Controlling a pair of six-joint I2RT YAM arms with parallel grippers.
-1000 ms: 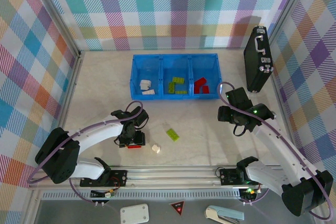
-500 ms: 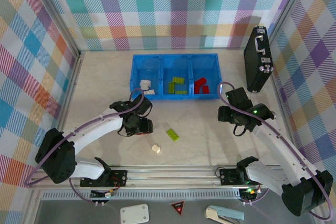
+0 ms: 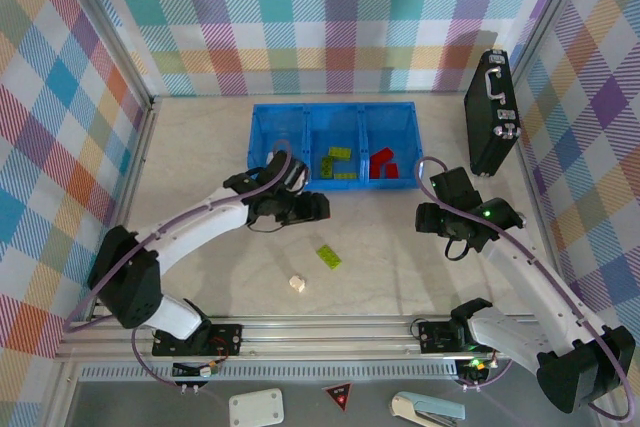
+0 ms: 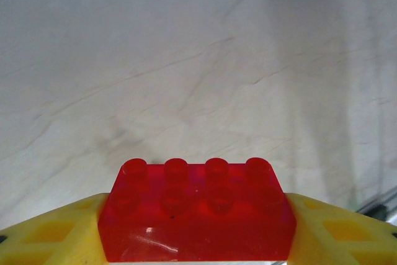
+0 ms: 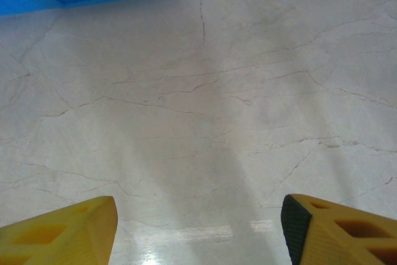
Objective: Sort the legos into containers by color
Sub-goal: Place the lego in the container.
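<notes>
Nearest, a cream brick (image 3: 296, 284) and a lime green brick (image 3: 327, 256) lie loose and apart on the worktop (image 3: 200, 167). Beyond them the left tool (image 3: 312, 208) is clamped on a red brick (image 4: 195, 209), studs up between its yellow fingers (image 4: 49, 234), just short of the blue tray (image 3: 333, 108); the right tool (image 5: 198, 228) hovers over bare worktop near the tray's right end, spread wide with nothing between its tips. Farther back, the tray's middle compartment holds green bricks (image 3: 340, 162), its right one holds red bricks (image 3: 382, 162), and a black case (image 3: 490, 112) stands by the right wall.
</notes>
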